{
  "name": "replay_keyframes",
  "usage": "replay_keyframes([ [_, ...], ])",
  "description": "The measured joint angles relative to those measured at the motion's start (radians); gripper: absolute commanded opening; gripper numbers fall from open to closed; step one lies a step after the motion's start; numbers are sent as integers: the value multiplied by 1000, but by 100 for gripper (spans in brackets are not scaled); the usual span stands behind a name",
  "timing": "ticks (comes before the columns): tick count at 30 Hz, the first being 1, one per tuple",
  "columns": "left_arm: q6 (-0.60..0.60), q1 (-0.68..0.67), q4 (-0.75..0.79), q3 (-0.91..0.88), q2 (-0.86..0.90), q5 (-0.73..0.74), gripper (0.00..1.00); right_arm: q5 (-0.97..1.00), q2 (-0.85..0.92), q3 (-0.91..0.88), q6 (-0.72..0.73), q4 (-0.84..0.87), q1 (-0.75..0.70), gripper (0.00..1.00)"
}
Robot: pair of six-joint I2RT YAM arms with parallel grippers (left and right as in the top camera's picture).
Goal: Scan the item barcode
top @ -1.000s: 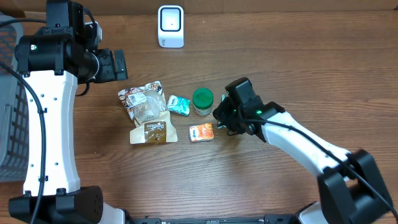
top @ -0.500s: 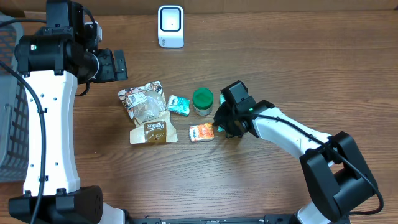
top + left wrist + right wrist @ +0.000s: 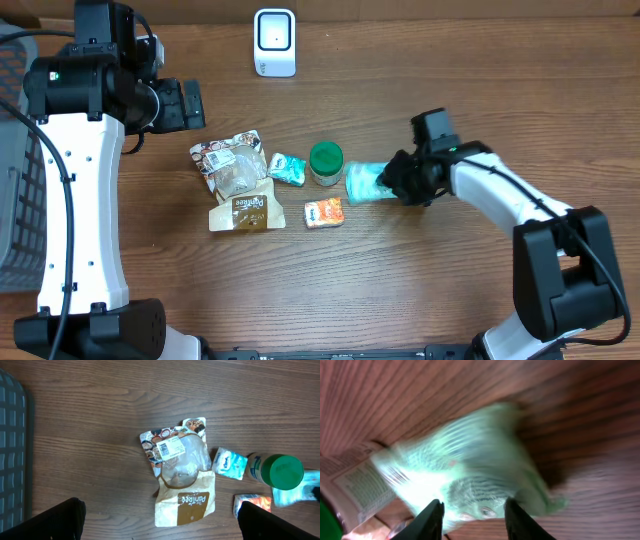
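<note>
Looking from the left edge, I see one dark mesh basket (image 3: 14, 200) half out of frame, and beside it my left arm (image 3: 75, 200) stands tall, its white link running up the table (image 3: 470, 80) and its wrist bent over to the right. The left gripper (image 3: 190, 105) hangs above the wood with its jaws spread fully wide and nothing between them; the left wrist view shows only its two dark fingers at the bottom corners. Next comes one clear-windowed pouch (image 3: 232, 163) with a white label, and a brown-labelled paper part below it. At the far edge of the table, near its middle, sits one white scanner (image 3: 275, 42), well apart from everything else. Then I count one small white-and-teal packet (image 3: 287, 168), one green-lidded jar (image 3: 325, 162) just beside it, and one orange packet (image 3: 324, 212) nearer me. Right of the jar lies one pale green packet (image 3: 365, 183), touching or almost touching the jar. My right arm (image 3: 500, 195) reaches in low from the lower right, stretched out leftward, and the right gripper (image 3: 392, 183) meets that packet's right end. In the blurred right wrist view its fingers (image 3: 432, 517) stand partly apart with the packet lying between them; I cannot tell whether they are pinching it or merely straddling it.
</note>
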Motion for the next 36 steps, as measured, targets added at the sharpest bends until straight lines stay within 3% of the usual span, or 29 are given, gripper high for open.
replay_keyframes([
  [4,0,0,0,0,0,0,100,-58,0,95,-111,-117,-62,52],
  [10,0,0,0,0,0,0,99,-99,-2,149,-328,-133,-133,57],
  [12,0,0,0,0,0,0,99,-95,1,149,-405,-130,-150,55],
  [16,0,0,0,0,0,0,100,-95,24,151,-481,-204,-145,35],
  [17,0,0,0,0,0,0,100,-95,35,151,-494,-238,-136,34],
  [26,0,0,0,0,0,0,100,-97,54,151,-523,-275,-29,34],
  [32,0,0,0,0,0,0,100,-80,54,151,-469,-152,39,34],
  [36,0,0,0,0,0,0,100,0,55,151,-351,-40,93,22],
])
